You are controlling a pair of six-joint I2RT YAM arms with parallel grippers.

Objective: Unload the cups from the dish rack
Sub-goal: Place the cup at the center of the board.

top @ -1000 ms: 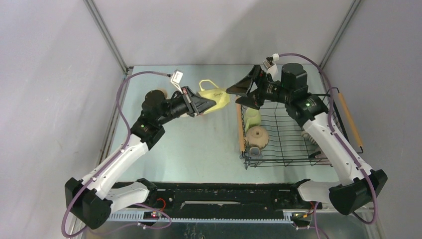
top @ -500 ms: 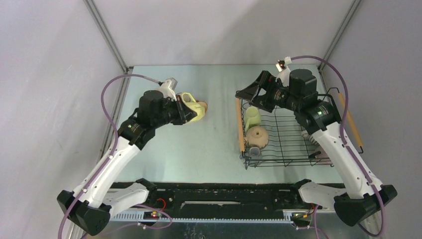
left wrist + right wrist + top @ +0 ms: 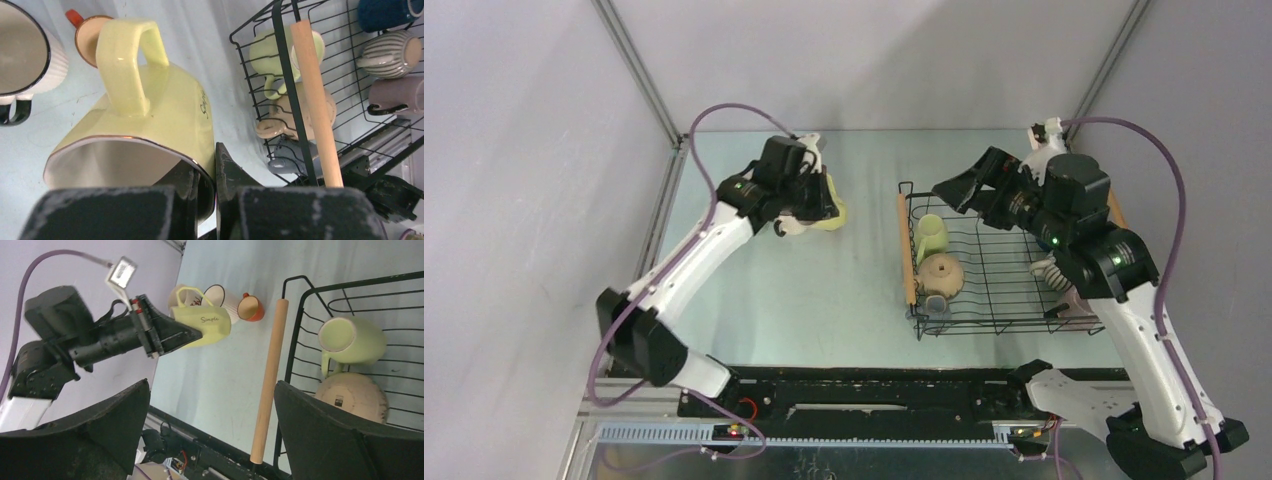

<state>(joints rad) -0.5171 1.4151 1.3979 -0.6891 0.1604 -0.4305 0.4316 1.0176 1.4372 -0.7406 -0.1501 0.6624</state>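
My left gripper [image 3: 817, 203] is shut on the rim of a pale yellow mug [image 3: 832, 208], one finger inside and one outside [image 3: 207, 160]. It holds the mug [image 3: 150, 110] tilted at the table's back left, beside a white ribbed cup [image 3: 20, 60] and an orange-red cup [image 3: 87, 37]. My right gripper [image 3: 956, 190] is wide open and empty above the back left corner of the black wire dish rack [image 3: 907, 265]. In the rack are a pale green mug [image 3: 931, 237], a tan cup [image 3: 941, 272], a grey cup [image 3: 934, 305] and a cream ribbed cup [image 3: 1049, 268]. The left wrist view also shows dark blue [image 3: 385, 12] and mauve [image 3: 395, 95] cups.
The rack's wooden rod handle [image 3: 267, 385] runs between the two arms' areas. The right wrist view shows the yellow mug [image 3: 205, 327] in the left gripper [image 3: 175, 335]. Metal frame posts [image 3: 639, 75] stand at the back corners. The black base rail [image 3: 874, 385] runs along the near edge.
The left arm has lowered the yellow mug. The right gripper has pulled back to the right, over the rack, still open.
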